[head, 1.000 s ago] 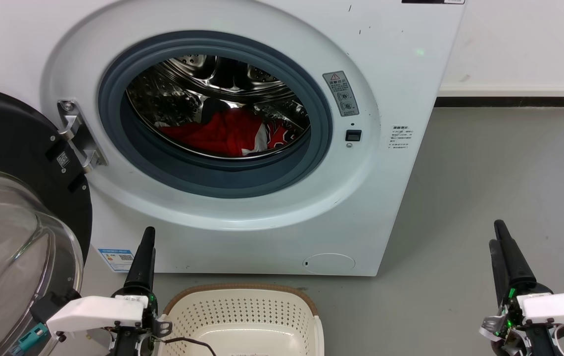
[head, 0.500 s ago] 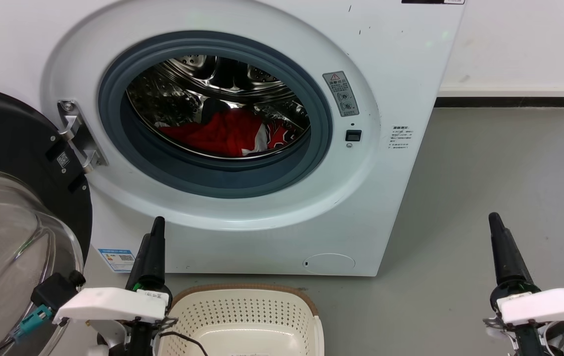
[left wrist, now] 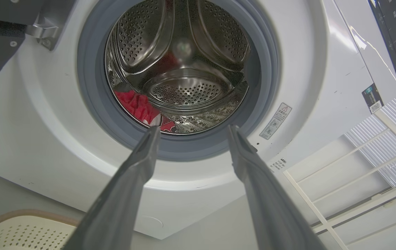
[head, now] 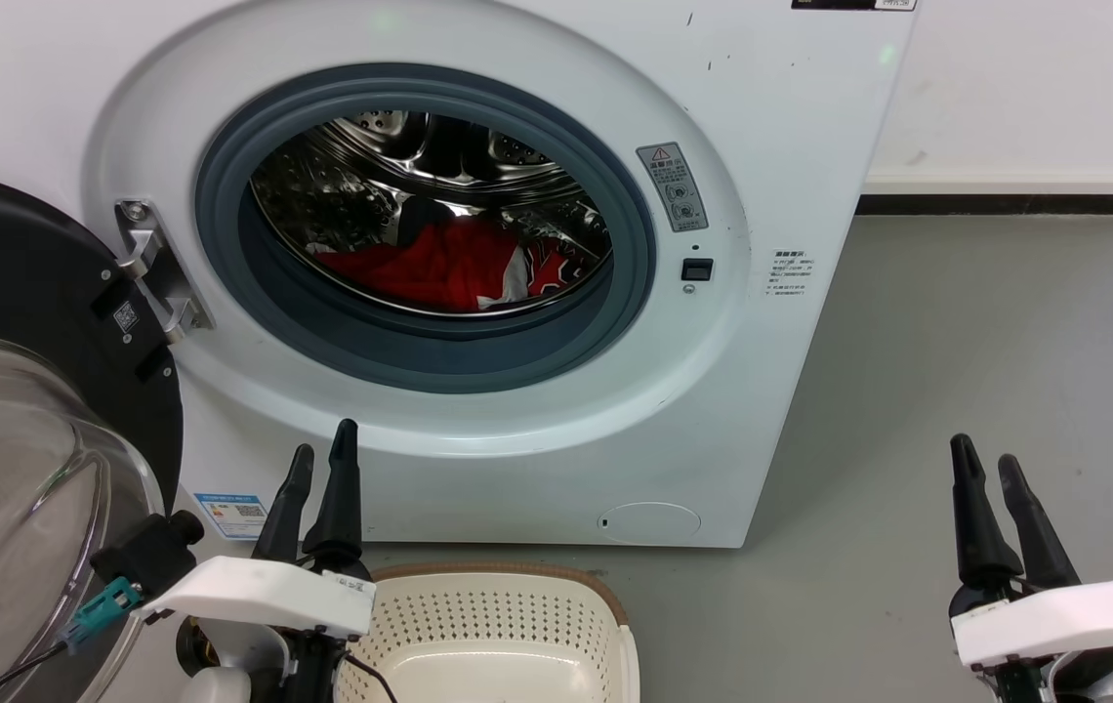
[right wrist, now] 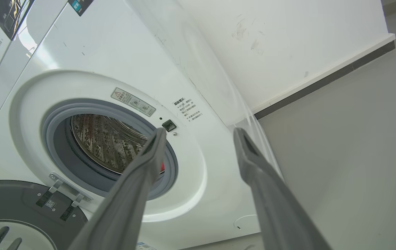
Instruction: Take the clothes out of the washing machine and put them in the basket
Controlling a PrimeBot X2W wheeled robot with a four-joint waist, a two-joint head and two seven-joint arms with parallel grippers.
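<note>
One heap of red clothes [head: 439,266], white-trimmed and crumpled, lies in the washing machine [head: 713,410] drum. Left gripper [head: 325,437] and right gripper [head: 982,449]: jaws spread, holding nothing.

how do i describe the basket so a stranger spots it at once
Start at the large white front-loading washing machine. On the grey floor just before it sits a small cream plastic basket; its perforated sides and brown rim mark it.
</note>
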